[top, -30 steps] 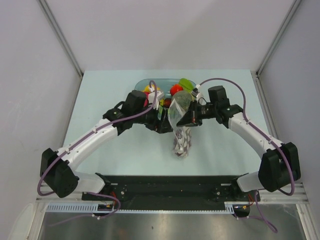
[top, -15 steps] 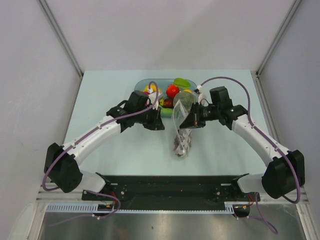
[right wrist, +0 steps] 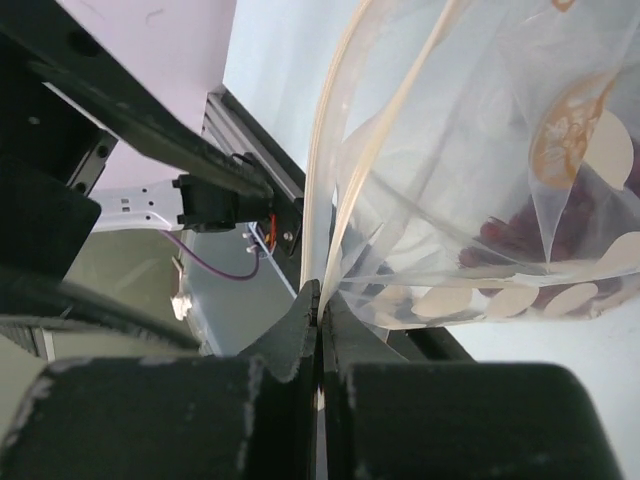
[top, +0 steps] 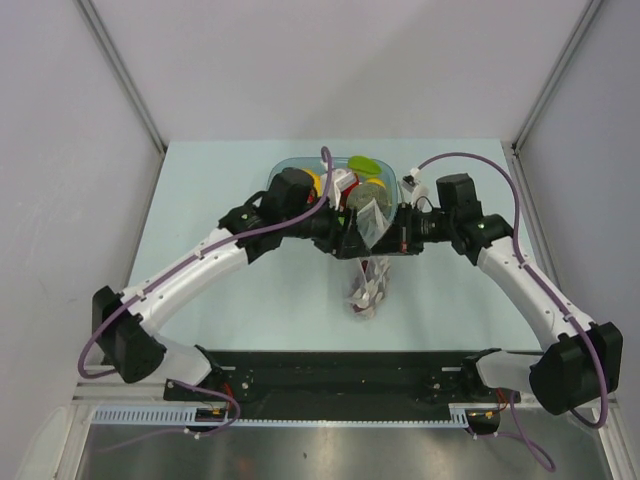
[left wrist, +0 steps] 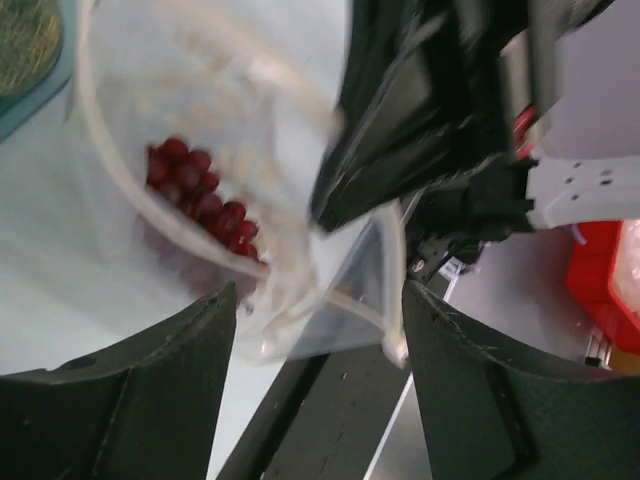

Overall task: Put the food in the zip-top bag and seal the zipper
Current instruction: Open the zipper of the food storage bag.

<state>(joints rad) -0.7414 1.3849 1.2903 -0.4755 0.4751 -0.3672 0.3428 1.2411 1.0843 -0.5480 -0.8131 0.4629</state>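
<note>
**A:** Where is the bag?

**B:** The bag point(top: 367, 283) hangs at the middle of the table point(top: 200, 200), between the two arms. Its mouth is up at the grippers and its lower end trails toward the near edge.

**A:** And the food?

**B:** The grapes point(left wrist: 200, 195) lie inside, low in the bag. The melon point(top: 372, 192) sits in the bowl point(top: 285, 166) on the far side, just beyond the grippers and outside the bag.

**A:** What is the right gripper doing?

**B:** The right gripper point(right wrist: 320, 300) comes in from the right with its fingers pressed together, pinching the bag's edge. The zipper point(right wrist: 325, 200) runs up from that pinch.

**A:** Is the mouth sealed?

**B:** No. From the left wrist the rim curves wide open.

**A:** And the left gripper?

**B:** The left gripper point(left wrist: 320, 300) reaches in from the left with its fingers spread well apart. A corner of the bag's mouth sits between them, but they hold nothing. Whether either finger touches the plastic, I cannot tell.
</note>
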